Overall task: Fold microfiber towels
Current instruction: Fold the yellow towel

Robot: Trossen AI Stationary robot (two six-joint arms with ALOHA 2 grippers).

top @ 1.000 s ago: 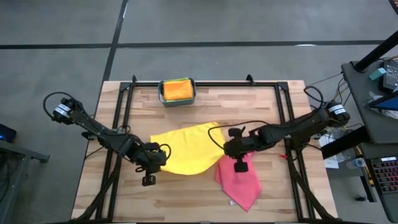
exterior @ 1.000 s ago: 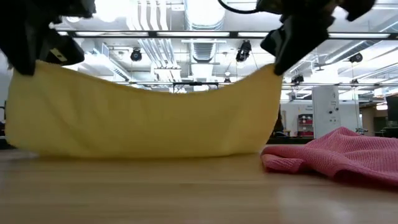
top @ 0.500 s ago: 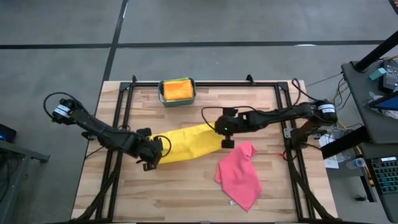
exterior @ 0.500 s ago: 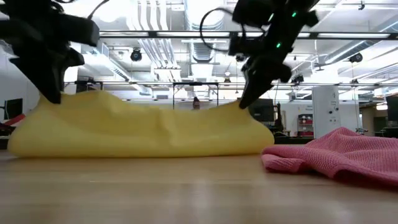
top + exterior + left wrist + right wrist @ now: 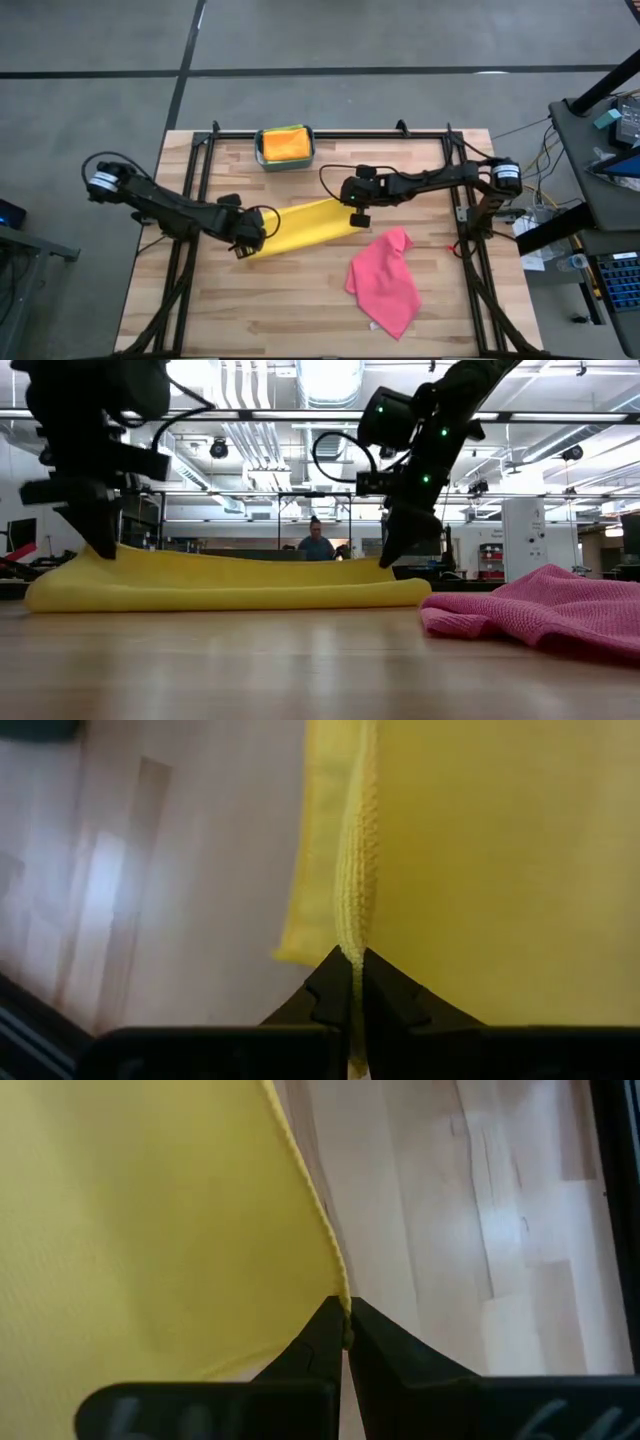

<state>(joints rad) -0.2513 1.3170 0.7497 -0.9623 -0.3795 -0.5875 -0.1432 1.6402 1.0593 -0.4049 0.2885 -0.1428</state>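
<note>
A yellow microfiber towel (image 5: 300,226) lies folded over itself as a long strip across the middle of the table. My left gripper (image 5: 244,246) is shut on its left end and my right gripper (image 5: 357,216) on its right end, both low over the wood. In the low view the towel (image 5: 230,585) lies flat between the left gripper (image 5: 100,548) and the right gripper (image 5: 393,558). A pink towel (image 5: 385,285) lies crumpled at the near right. An orange towel (image 5: 285,143) sits in the teal bin (image 5: 311,148) at the far edge. My left gripper pinches the upper layer's edge at the towel's left end (image 5: 352,935) between its two fingertips, slanting down from the table's left. That edge rises slightly to the fingers; the rest lies on the layer below. My right gripper pinches the upper layer's edge at the right end corner (image 5: 340,1285) at its fingertips, slanting down from the right. The cloth slopes down from the fingers onto the table.
Black frame rails (image 5: 200,190) run along the table's left, right and far sides. Bare wood (image 5: 290,310) stretches along the near edge left of the pink towel. A person (image 5: 318,543) shows far behind the table in the low view.
Both grippers have gone toward the table's far edge and down, tipping more steeply, still shut on the yellow towel's edge. The towel, which hung up like a curtain from that held edge, has been laid over itself and now lies as a flat folded strip.
</note>
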